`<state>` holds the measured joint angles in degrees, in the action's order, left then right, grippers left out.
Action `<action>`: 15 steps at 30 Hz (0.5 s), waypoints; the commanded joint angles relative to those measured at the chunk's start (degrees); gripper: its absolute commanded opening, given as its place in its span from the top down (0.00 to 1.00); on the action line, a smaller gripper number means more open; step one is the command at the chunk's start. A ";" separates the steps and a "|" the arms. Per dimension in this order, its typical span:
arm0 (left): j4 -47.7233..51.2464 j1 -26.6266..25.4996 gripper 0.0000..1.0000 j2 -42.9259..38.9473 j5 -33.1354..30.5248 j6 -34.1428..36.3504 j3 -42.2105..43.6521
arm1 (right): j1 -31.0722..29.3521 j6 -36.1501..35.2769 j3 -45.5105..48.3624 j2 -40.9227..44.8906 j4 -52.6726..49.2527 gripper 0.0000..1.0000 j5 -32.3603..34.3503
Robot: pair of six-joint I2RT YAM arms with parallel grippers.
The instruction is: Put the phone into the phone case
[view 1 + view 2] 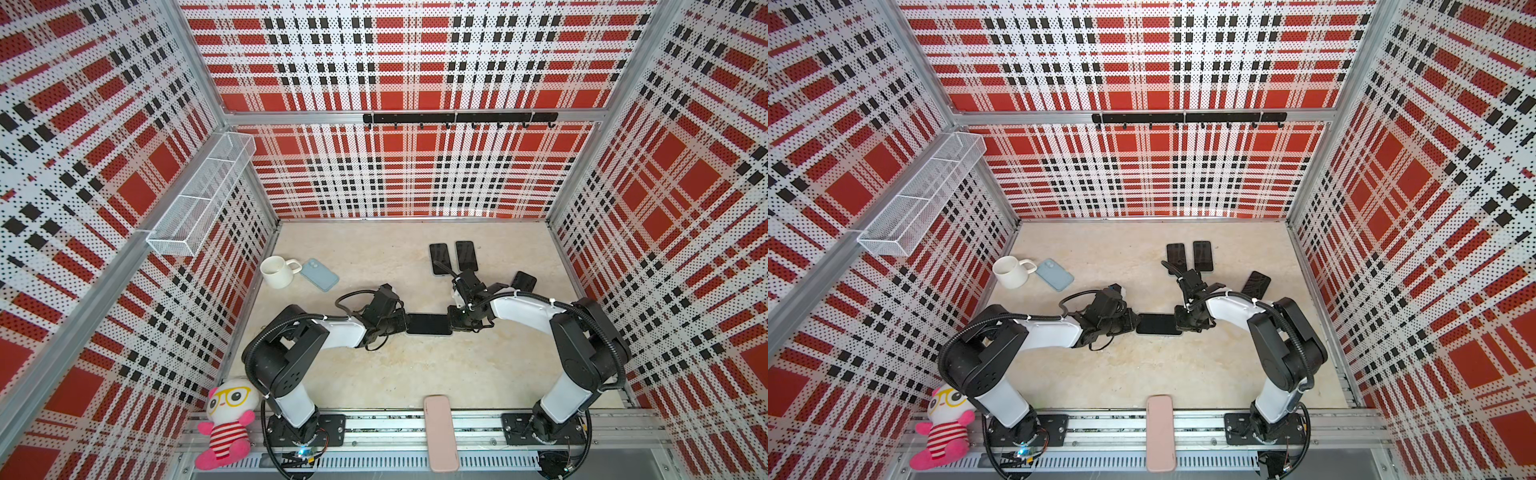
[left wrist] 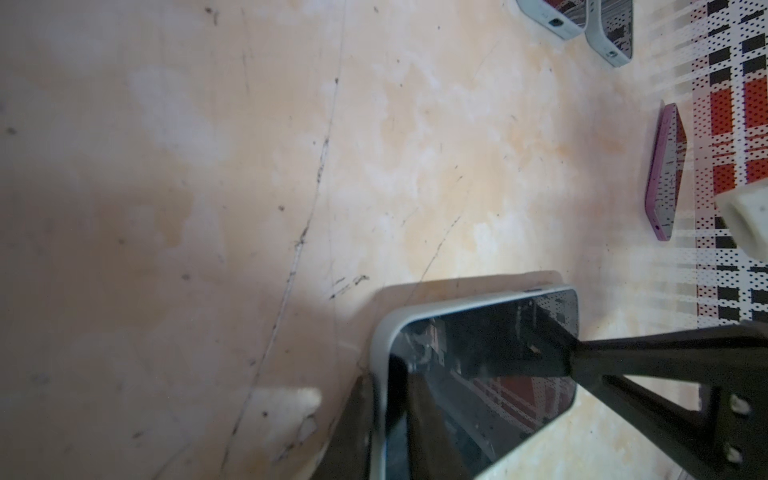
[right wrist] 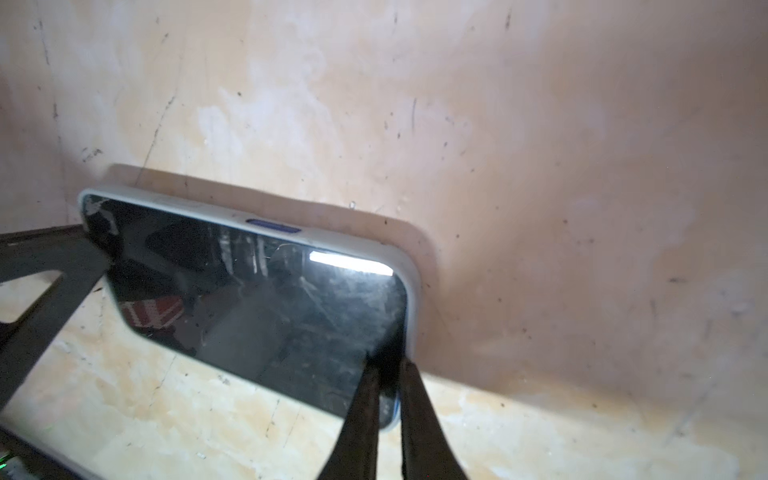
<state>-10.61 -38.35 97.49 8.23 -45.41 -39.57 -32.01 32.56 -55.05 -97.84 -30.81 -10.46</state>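
Phone (image 1: 429, 324) (screen up, worktop (image 1: 374, 374) centre): being clamped at opposite short ends by left gripper (image 1: 404, 323) and right gripper (image 1: 451, 322). Case (image 3: 411, 303) rim is showing around it; seating apparently done, release being awaited.

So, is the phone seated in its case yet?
Looks in: the pale case rims the phone along an edge and corner in both wrist views. Fully seated: cannot tell.
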 commanded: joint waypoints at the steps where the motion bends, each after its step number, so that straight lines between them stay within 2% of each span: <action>1: 9.98 -1.58 0.83 3.42 1.91 2.83 1.11 | -2.14 -3.72 0.79 -1.86 -6.88 0.81 2.09; 4: 10.58 -0.78 0.83 3.10 1.92 3.73 0.94 | -0.41 -5.71 -4.41 2.40 -12.17 0.78 4.67; 7: 11.22 -0.24 0.83 2.71 1.88 4.61 0.66 | 0.64 -7.12 -7.73 3.68 -13.79 0.73 4.39; 15: 12.30 -0.06 0.84 3.36 2.16 6.51 -1.01 | 1.90 -9.46 -10.67 -1.44 -10.17 0.67 0.31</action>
<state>-7.14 -37.93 97.49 8.71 -40.97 -41.45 -30.55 24.88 -64.95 -97.19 -41.15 -8.95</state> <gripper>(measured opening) 0.162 0.333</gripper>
